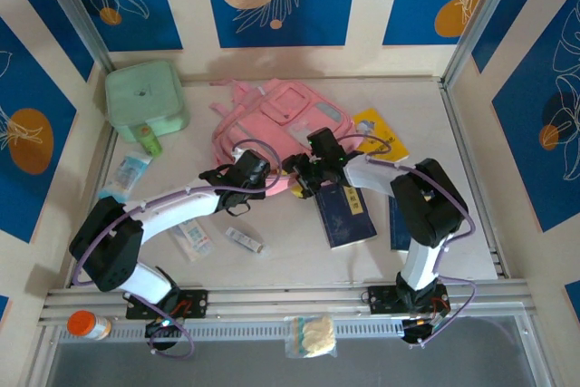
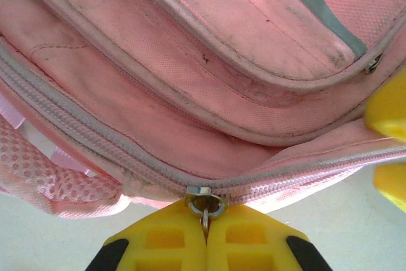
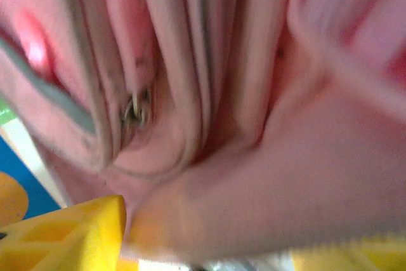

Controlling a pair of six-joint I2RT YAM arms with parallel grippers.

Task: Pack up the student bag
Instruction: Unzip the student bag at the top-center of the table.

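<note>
Blue floral wall panels (image 1: 317, 15), cream tabletop (image 1: 290, 262)

Left arm (image 1: 179, 208) and right arm (image 1: 419, 265): white links, black joints, thin purple cables (image 1: 468, 221); ribbed yellow plastic fingers (image 2: 165, 242).

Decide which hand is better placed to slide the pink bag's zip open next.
The left hand: it is shut on the zipper pull of the student bag, so it probably need only drag.
</note>
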